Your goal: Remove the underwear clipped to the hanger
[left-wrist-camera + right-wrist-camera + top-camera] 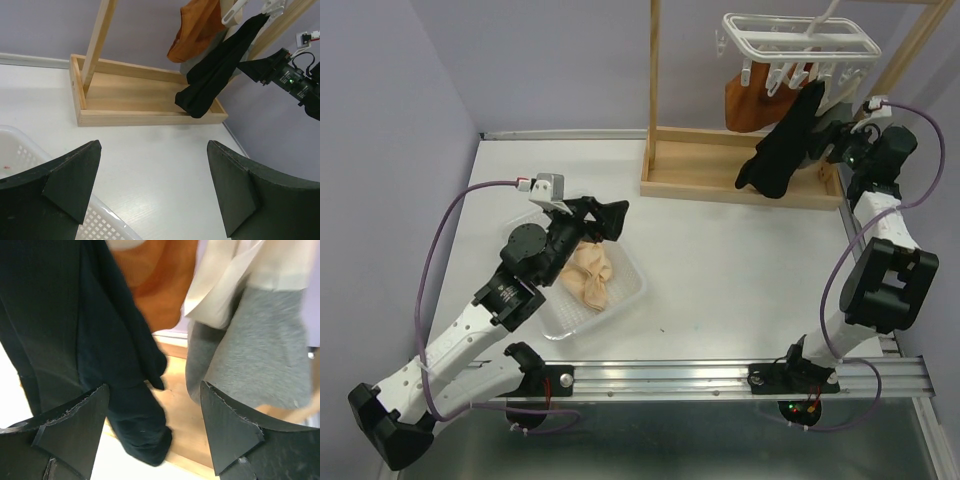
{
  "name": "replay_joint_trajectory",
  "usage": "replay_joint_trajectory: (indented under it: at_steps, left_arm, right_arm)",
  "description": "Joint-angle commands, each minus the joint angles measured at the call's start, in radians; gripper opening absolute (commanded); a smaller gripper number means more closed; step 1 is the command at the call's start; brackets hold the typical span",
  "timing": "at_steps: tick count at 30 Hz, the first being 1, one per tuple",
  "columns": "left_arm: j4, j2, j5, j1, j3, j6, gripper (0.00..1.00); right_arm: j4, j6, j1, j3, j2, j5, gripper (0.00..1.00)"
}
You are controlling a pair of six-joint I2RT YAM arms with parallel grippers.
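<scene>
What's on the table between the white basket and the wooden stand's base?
Nothing; the table between basket and stand's base is bare, per the left wrist view.

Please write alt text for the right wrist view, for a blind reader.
The open right end effector faces hanging underwear: a black garment at left, a grey garment at right, a rust-orange garment behind them. A wooden base lies below.

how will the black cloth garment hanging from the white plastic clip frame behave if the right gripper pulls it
Probably floppy: the black cloth garment hangs in a long, limp drape. Likely light, since only small pegs on the white plastic clip frame carry it. It may stretch before coming free, so the open right gripper needs a firm pinch.
</scene>
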Motion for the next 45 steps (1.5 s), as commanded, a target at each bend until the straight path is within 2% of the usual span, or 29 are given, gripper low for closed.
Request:
replay_joint_trajectory:
  at_steps: [1,6,8,10,11,13,14,15,24,33,39,45]
  left_arm:
    - [0.071,0.022,0.032,0.002,0.01,-0.001,0.99]
    - [0.079,0.039,0.049,0.002,0.021,-0.013,0.99]
    - [0.083,0.043,0.055,0.002,0.021,-0.021,0.99]
    - [0.092,0.048,0.064,0.002,0.021,-0.027,0.99]
    - [0.102,0.054,0.069,0.002,0.019,-0.034,0.99]
    - [0.119,0.065,0.081,0.001,0.016,-0.045,0.99]
    - [0.135,0.083,0.101,0.001,0.015,-0.047,0.99]
    - [0.142,0.092,0.112,0.001,0.016,-0.048,0.99]
    - [0.221,0.261,0.225,-0.033,0.085,0.021,0.99]
    - [0.344,0.506,0.377,-0.07,0.255,0.222,0.99]
    - [0.382,0.678,0.459,-0.116,0.407,0.251,0.99]
    - [0.393,0.798,0.5,-0.154,0.489,0.266,0.99]
  right_arm:
    - [0.12,-0.019,0.025,-0.01,0.033,-0.064,0.78]
    - [0.125,-0.031,0.054,0.056,0.111,-0.038,0.77]
    - [0.12,-0.03,0.057,0.084,0.134,-0.03,0.67]
    - [0.111,-0.033,0.057,0.087,0.136,-0.035,0.51]
    - [0.111,-0.039,0.057,0.079,0.133,-0.042,0.34]
    - [0.104,-0.054,0.057,0.064,0.114,-0.068,0.16]
    - [0.096,-0.06,0.057,0.059,0.107,-0.079,0.03]
    - [0.087,-0.066,0.057,0.052,0.094,-0.093,0.01]
    - [-0.011,-0.146,0.057,-0.105,-0.146,-0.228,0.0]
    - [-0.053,0.013,0.092,-0.229,-0.369,-0.354,0.01]
    - [-0.062,0.096,0.171,-0.28,-0.475,-0.331,0.01]
    - [-0.065,0.185,0.232,-0.269,-0.493,-0.3,0.01]
